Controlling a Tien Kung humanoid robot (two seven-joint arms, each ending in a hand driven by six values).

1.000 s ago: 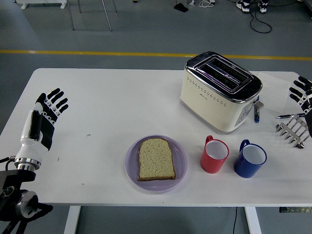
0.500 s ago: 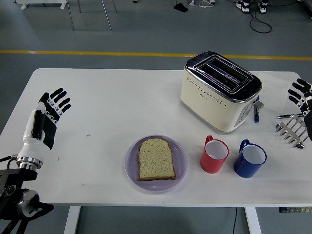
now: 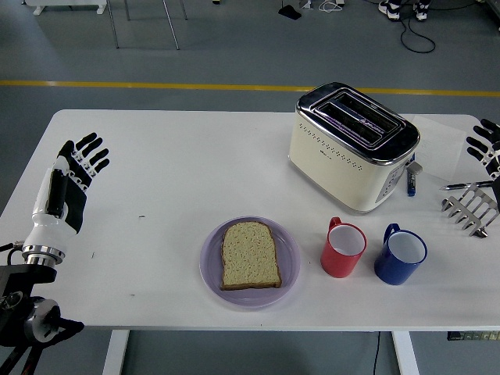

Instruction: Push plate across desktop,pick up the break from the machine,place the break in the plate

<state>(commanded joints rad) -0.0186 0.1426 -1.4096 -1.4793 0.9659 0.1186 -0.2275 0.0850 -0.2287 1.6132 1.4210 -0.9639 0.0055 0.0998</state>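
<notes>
A slice of bread [image 3: 250, 255] lies flat on a translucent purple plate [image 3: 213, 281] near the table's front edge. The cream and chrome toaster [image 3: 353, 146] stands at the back right, and its slots look empty. My left hand [image 3: 74, 173] is raised over the table's left edge, fingers spread and holding nothing, far from the plate. My right hand [image 3: 486, 148] shows at the right edge of the picture, fingers spread and empty, to the right of the toaster.
A red mug [image 3: 344, 249] and a blue mug [image 3: 400, 254] stand to the right of the plate. A metal rack [image 3: 467, 211] sits at the table's right edge. A small blue object [image 3: 411, 181] lies beside the toaster.
My left hand has shifted slightly left and up. My right hand has risen a little. The bread, plate and toaster have not moved.
</notes>
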